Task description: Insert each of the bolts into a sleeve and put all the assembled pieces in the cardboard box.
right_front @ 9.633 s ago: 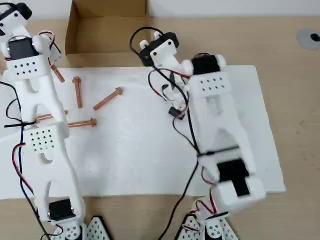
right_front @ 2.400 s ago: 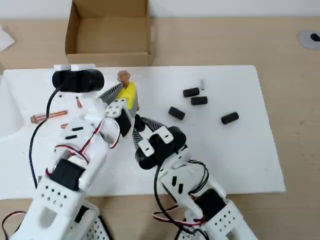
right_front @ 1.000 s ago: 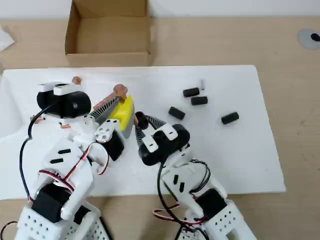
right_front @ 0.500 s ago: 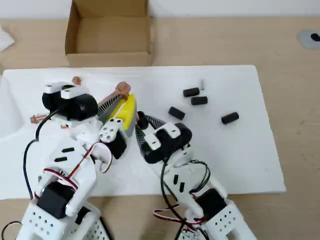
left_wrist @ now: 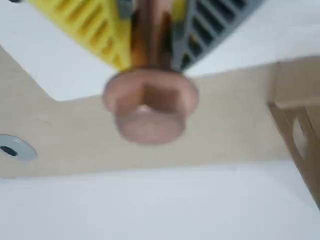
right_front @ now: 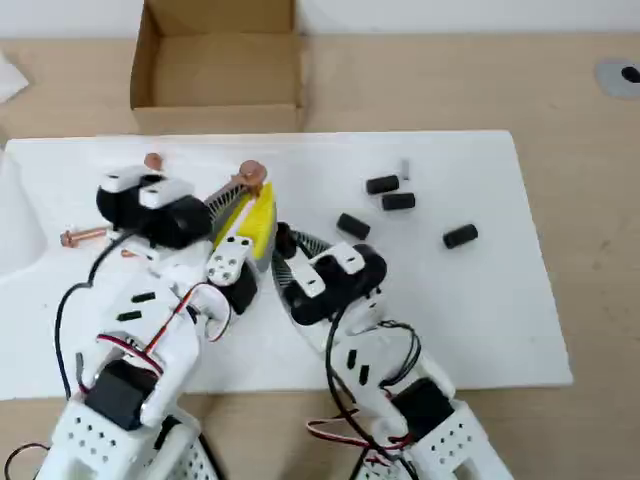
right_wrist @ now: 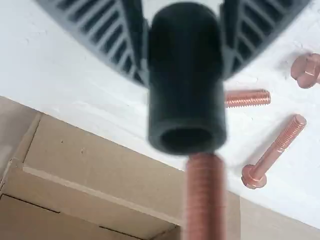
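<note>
Arms extend from the near edge of the table (right_front: 590,300) over a white mat (right_front: 480,330). The left gripper (right_front: 245,200) is clamped on a copper bolt (left_wrist: 149,107): the shank is pinched between the yellow and grey fingers, and the flanged head projects past the fingertips. Just beside it, the right gripper (right_front: 286,246) is clamped on a black sleeve (right_wrist: 185,85), whose open end points away from the arm. In the right wrist view a threaded shank (right_wrist: 202,195) lines up with that open end, just at its mouth; contact cannot be confirmed. Four loose sleeves (right_front: 398,201) lie on the mat on the right arm's side, one close beside the right gripper and the other three farther off. Loose bolts (right_front: 85,236) lie on the mat on the left arm's side, partly hidden behind the left arm. Beyond the far edge of the mat, the cardboard box (right_front: 215,118) stands on the table with its open top up, apart from both grippers.
</note>
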Robot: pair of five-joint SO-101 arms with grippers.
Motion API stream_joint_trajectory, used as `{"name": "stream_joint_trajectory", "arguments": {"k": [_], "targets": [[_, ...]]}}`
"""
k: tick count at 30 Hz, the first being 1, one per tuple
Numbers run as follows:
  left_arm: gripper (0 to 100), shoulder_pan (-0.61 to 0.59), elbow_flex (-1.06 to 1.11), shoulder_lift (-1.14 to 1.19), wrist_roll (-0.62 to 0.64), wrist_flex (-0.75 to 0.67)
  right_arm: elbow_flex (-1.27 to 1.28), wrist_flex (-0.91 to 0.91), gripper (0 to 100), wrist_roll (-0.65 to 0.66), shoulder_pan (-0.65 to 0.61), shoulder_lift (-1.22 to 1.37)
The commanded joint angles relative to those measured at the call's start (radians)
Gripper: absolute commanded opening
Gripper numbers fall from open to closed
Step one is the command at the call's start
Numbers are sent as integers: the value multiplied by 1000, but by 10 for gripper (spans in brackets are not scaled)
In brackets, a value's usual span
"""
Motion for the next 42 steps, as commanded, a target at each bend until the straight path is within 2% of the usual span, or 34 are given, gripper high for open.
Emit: {"name": "stream_joint_trajectory", "arguments": {"k": [1,5,10,14,24,30,33,38,42], "targets": [[5,15,21,-4,-31,-66,1,-2,9,-8,5,-19],[5,18,41,-4,-28,-72,1,-2,9,-8,5,-15],[5,77,40,-5,-25,-72,1,0,9,-8,5,-13],[5,72,-6,-5,34,-57,1,0,9,-6,5,-13],[5,80,-44,-8,37,189,1,-5,9,-6,5,-19],[12,72,-43,-12,37,152,1,0,9,-2,5,-19],[68,64,-38,-12,41,129,1,0,9,-2,5,-19],[137,-17,-46,-7,216,137,1,0,9,-2,5,-19],[140,-17,-46,-7,198,170,1,0,9,2,5,-19]]}}
